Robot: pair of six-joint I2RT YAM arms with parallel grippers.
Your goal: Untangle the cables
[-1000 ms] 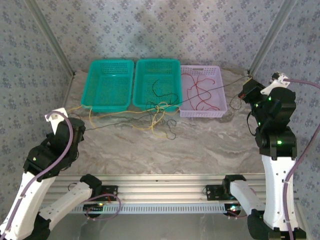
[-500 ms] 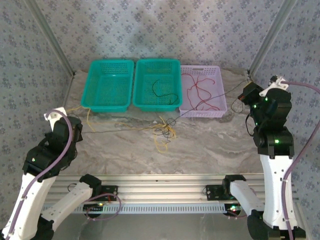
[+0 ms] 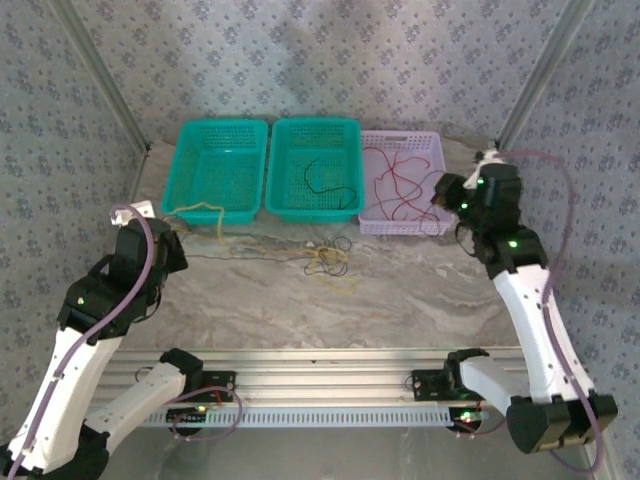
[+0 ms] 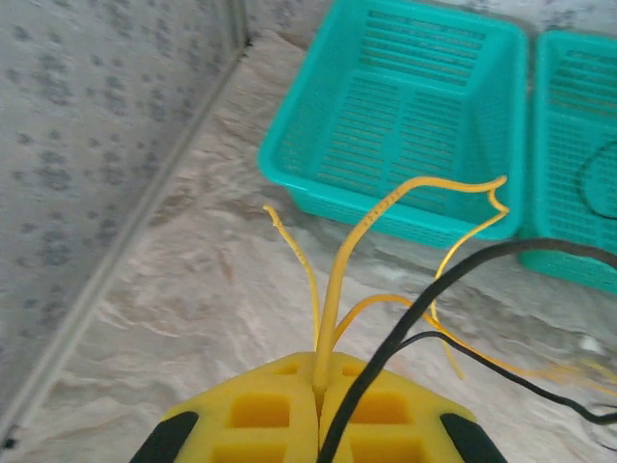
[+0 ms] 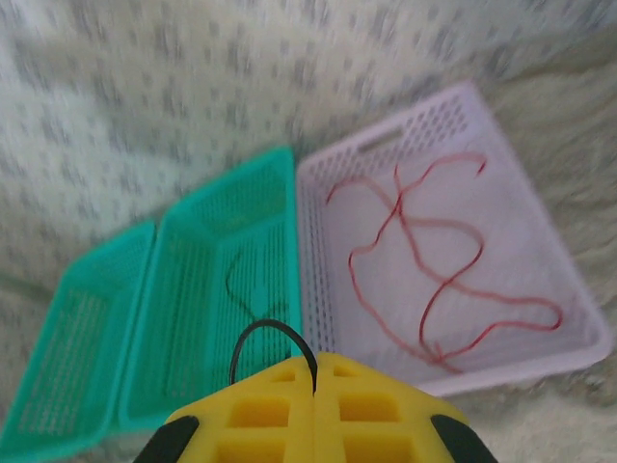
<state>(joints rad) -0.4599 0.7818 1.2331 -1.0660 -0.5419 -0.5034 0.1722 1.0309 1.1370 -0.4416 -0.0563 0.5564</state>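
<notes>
Holding, left claw (image 4: 318, 378): clenched on the yellow cable (image 4: 352, 241), whose strands fan up out of the seam between the fingers. A black cable (image 4: 453, 275) lies across one of the fingers, not pinched in with it.
Right claw (image 5: 314, 371): clenched on a black loop (image 5: 265, 326) that arches out from between its fingers. You cannot tell whether this is the same black cable that lies across the left claw.
Left side, further out: the yellow cable runs from your left claw along the front rim of the left teal basket (image 3: 222, 122), then down to the bench (image 3: 420, 300).
Tangle (image 3: 325, 255): yellow and black strands are knotted together on the bench between the two claws, just in front of the middle teal basket (image 3: 315, 121).
Already sorted: a red cable (image 3: 395, 185) lies alone in the lilac basket (image 3: 400, 133), and a black strand lies in the middle teal basket.
Step in hand: probably pulling yellow and black apart, one colour to each claw.
Next move: draw your claws apart gently and watch the tangle. If it tightens instead of slipping, ease off and regrasp nearer the knot.
Risk: the black cable draped over your left claw may drag along with the yellow.
</notes>
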